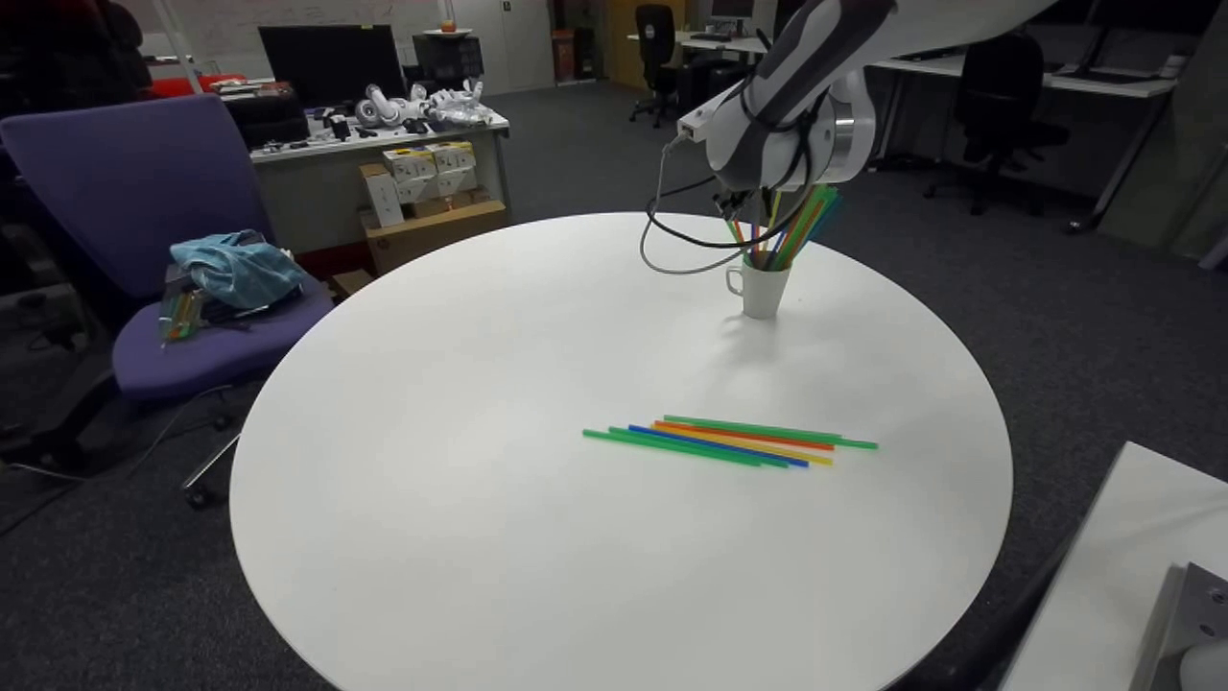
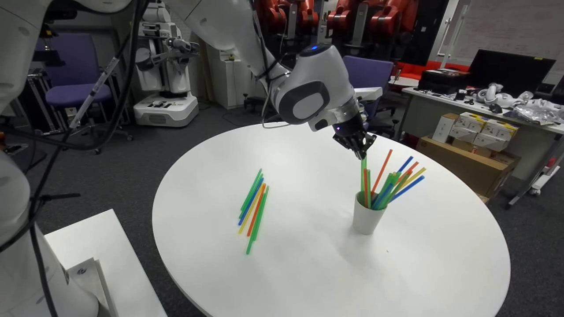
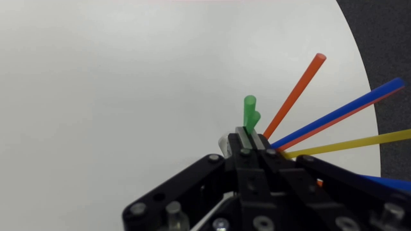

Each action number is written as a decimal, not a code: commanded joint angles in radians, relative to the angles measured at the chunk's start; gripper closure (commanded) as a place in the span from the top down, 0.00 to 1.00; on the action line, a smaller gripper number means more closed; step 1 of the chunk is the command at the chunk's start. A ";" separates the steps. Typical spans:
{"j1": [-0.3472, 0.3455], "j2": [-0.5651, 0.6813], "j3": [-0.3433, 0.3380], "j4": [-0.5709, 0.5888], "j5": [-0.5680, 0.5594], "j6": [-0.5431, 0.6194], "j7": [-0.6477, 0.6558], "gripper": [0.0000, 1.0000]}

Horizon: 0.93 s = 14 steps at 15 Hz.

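Green straw point(image 2: 363, 174) at the tips of a closed claw point(image 3: 249, 136)

Seen from the wrist, the jaws stand together, with at most a sliver between them. Two green straw ends point(image 3: 249, 107) show right at the fingertips; whether either is pinched there cannot be told. In an exterior view the claw slants downward, and the green straw runs from just under its tips into the mug point(image 2: 366, 219).

The mug is white and stands upright, its handle point(image 1: 734, 280) showing in an exterior view. Its straws, green, orange, blue and yellow, fan out above the rim. An orange straw point(image 3: 292, 97) leans out just beside the claw; a blue one point(image 3: 336, 113) and a yellow one point(image 3: 350, 144) spread on the same side.

Loose straws point(image 1: 719, 445) lie flat on the round table point(image 1: 480, 547), well apart from both claw and mug. They are green, blue, yellow and orange, roughly parallel and close together, in both exterior views. Past the table's edge, a purple chair point(image 1: 144, 182) bears a blue cloth point(image 1: 235, 274).
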 commanded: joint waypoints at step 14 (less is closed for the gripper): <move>-0.027 -0.328 0.020 -0.025 0.010 -0.156 -0.218 0.00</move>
